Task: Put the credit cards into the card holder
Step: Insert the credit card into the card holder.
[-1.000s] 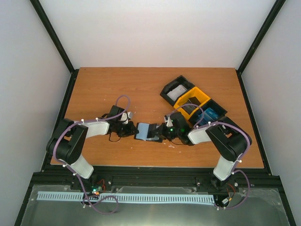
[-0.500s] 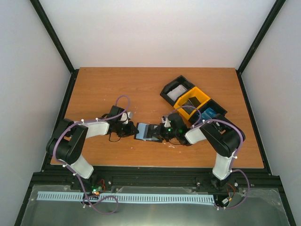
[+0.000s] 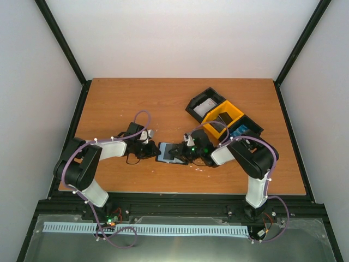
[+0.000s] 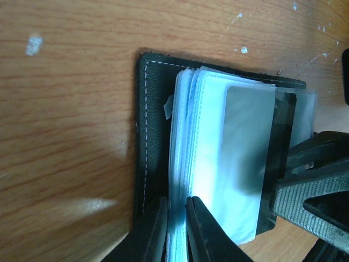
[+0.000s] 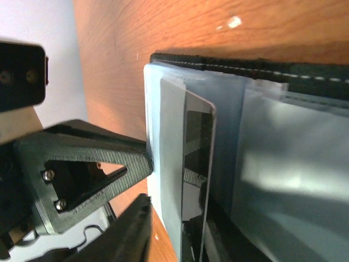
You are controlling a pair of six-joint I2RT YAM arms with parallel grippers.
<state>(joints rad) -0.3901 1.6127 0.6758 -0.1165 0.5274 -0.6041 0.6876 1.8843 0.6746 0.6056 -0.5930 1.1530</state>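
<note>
Pinching card holder [image 4: 146,136] sleeves, left gripper [image 4: 175,213], right gripper [image 4: 311,185] opposite, tray [image 3: 233,113] behind

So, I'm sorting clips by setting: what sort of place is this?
Likely a robotics lab test cell, not a home or shop: plain white walls framed by black posts, a wooden table, and two robot arms bolted to a rail at its near edge.
</note>
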